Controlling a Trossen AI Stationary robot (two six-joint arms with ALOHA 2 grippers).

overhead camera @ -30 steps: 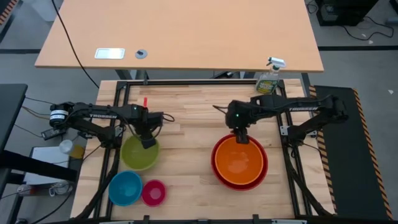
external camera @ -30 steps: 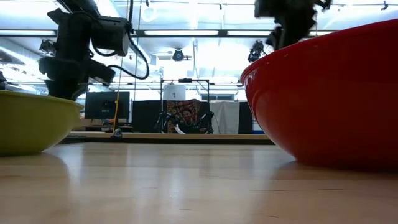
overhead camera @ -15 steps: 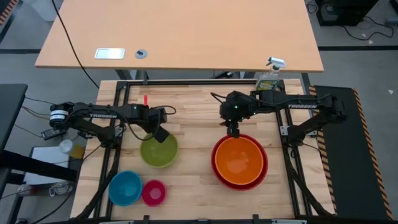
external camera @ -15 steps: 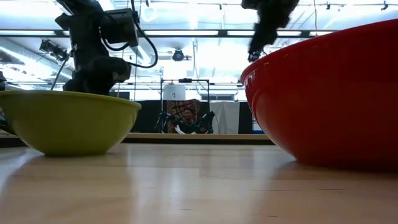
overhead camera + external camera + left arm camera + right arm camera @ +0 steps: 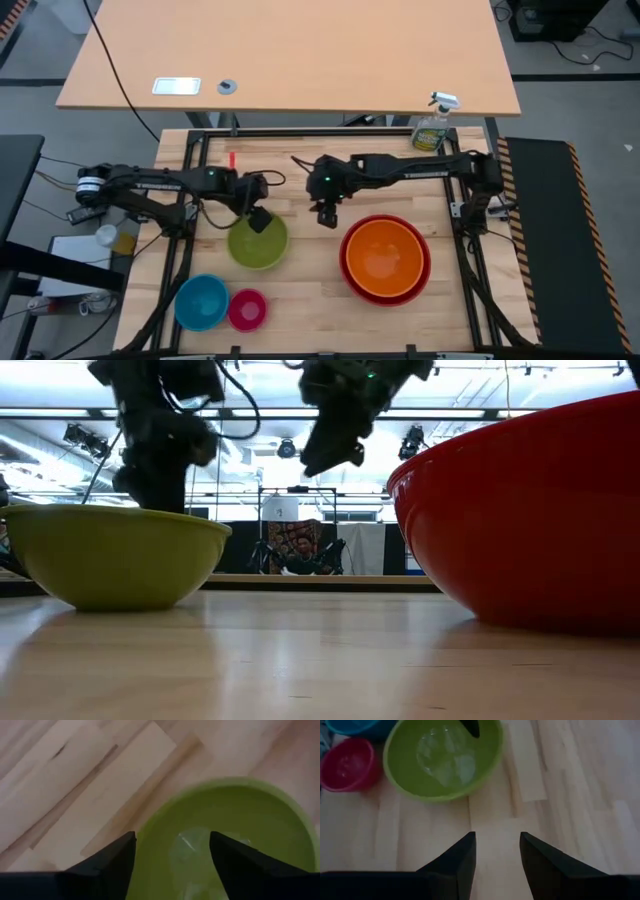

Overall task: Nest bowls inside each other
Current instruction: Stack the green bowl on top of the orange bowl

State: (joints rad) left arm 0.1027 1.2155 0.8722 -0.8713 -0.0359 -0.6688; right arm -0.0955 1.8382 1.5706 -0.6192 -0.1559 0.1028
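At table centre-left sits the green bowl (image 5: 257,240), the left gripper (image 5: 257,218) over its far rim with fingers spread, gripping nothing. Orange bowl (image 5: 384,255) is nested in the red bowl (image 5: 349,277) — green looks next. Right gripper (image 5: 326,216) hangs between them, fingers apart and empty; it needs a rim grasp.

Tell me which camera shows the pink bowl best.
The high view: the whole pink bowl shows beside the blue bowl at the table's near left. The right wrist view catches it at its edge. The low and left wrist views do not show it.
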